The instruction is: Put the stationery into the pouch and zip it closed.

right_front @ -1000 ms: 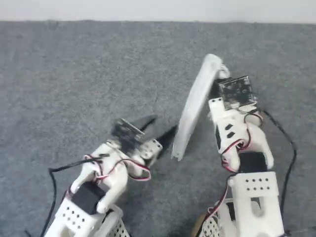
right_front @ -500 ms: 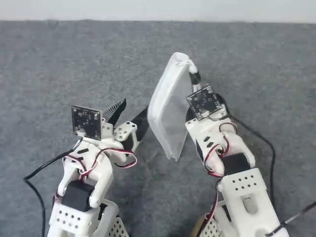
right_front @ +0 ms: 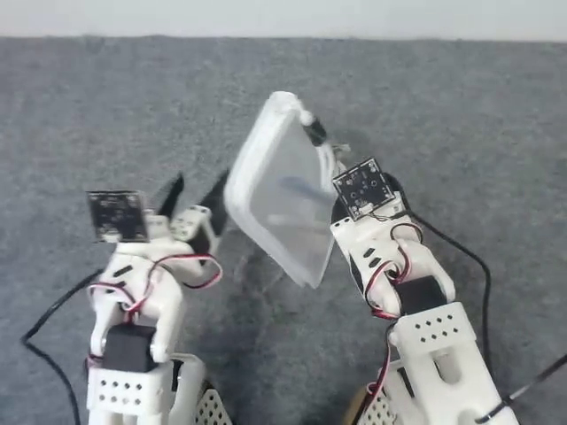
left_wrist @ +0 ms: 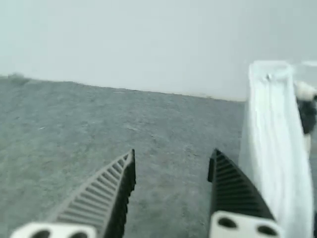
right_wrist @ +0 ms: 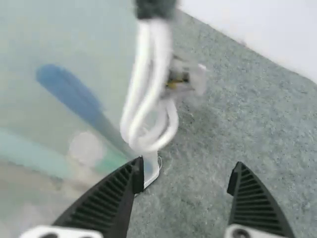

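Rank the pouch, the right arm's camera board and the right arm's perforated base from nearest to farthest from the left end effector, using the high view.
From the left end effector:
1. pouch, right beside it, toward the right arm.
2. camera board, beyond the pouch.
3. perforated base, low at the view's right.

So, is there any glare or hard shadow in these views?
High view: even light, no hard shadow on the carpet. Right wrist view: light passes through the pouch, so a blue item shows inside; no glare. Left wrist view: the pouch edge is bright white against the wall.
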`<state>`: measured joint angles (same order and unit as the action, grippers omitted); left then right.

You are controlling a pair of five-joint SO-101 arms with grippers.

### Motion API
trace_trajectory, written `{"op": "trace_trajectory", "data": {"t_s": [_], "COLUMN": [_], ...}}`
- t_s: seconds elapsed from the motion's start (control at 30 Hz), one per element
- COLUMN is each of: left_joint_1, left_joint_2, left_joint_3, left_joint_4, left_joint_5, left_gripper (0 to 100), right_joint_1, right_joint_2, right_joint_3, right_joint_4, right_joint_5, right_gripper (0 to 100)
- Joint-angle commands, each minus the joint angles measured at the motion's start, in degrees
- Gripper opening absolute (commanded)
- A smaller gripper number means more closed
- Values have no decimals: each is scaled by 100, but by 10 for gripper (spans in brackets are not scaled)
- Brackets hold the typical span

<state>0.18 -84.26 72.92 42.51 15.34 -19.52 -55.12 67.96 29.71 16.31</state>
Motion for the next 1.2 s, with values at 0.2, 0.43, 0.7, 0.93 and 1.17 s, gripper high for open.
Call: {"op": "trace_trajectory", "data": {"t_s": [0.2,0.43,0.7,0.93,1.17], "left_joint_1": [-1231,-1679,-1240,-624,-387], "left_joint_2": [-88,-114,-1530,-1978,-2031], "left_joint_3": [-453,-488,-154,198,207], "left_joint_4": [-281,-281,185,149,185], "left_joint_5": [774,1090,1020,440,440], "left_gripper": [228,228,227,224,205], "right_joint_1": [-66,-66,-66,-66,-66], "right_joint_2": [-251,-1077,-1912,-2448,-3081], "right_joint_3": [79,475,853,1108,1231], "right_joint_4": [-127,-145,-145,-145,-101], "right_joint_5": [70,70,70,53,26], "right_gripper": [260,260,259,258,76]}}
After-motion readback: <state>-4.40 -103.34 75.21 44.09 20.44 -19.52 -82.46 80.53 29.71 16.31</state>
